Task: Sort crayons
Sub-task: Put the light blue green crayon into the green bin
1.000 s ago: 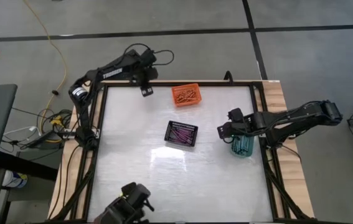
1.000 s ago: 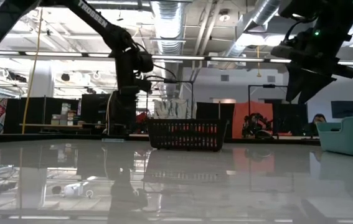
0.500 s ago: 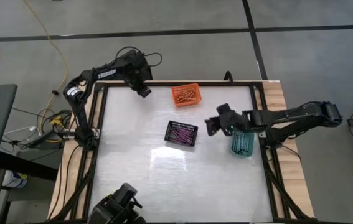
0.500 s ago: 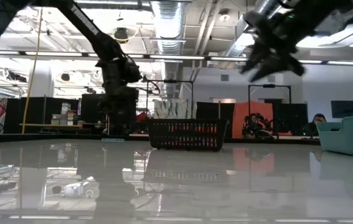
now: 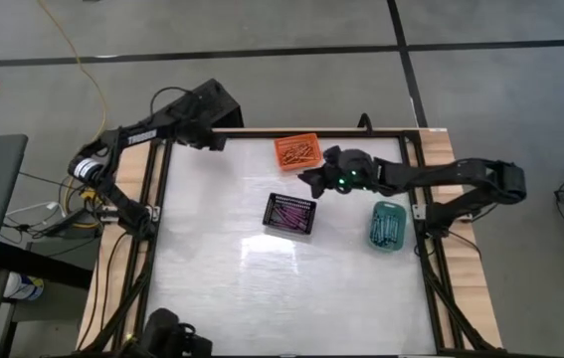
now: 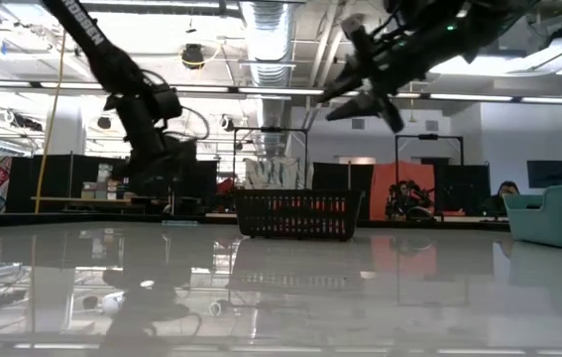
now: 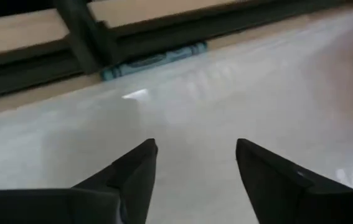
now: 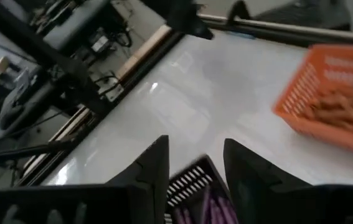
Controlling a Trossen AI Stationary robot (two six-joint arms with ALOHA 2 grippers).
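The right gripper (image 5: 313, 179) hangs above the table (image 5: 282, 288) between the orange basket (image 5: 296, 151) and the black basket (image 5: 290, 213), its fingers (image 8: 157, 163) parted with nothing between them; in the low view it sits high over the black basket (image 6: 296, 214), well clear of the surface. The left gripper (image 5: 212, 139) is at the far left corner of the table by the frame rail, fingers (image 7: 137, 163) spread apart and empty. Just ahead of it a single teal-blue crayon (image 7: 154, 60) lies against the dark rail at the table's far edge. The other crayons are in the baskets: orange-red ones (image 5: 298, 152) in the orange basket at the far middle, purple ones (image 5: 289, 214) in the black basket near the centre, and teal-blue ones (image 5: 387, 228) in the teal basket (image 5: 387, 225) at the right edge. The right wrist view shows the orange basket (image 8: 332, 93) and what looks like purple sticks (image 8: 208, 202) in the black basket below the fingers, though blurred.
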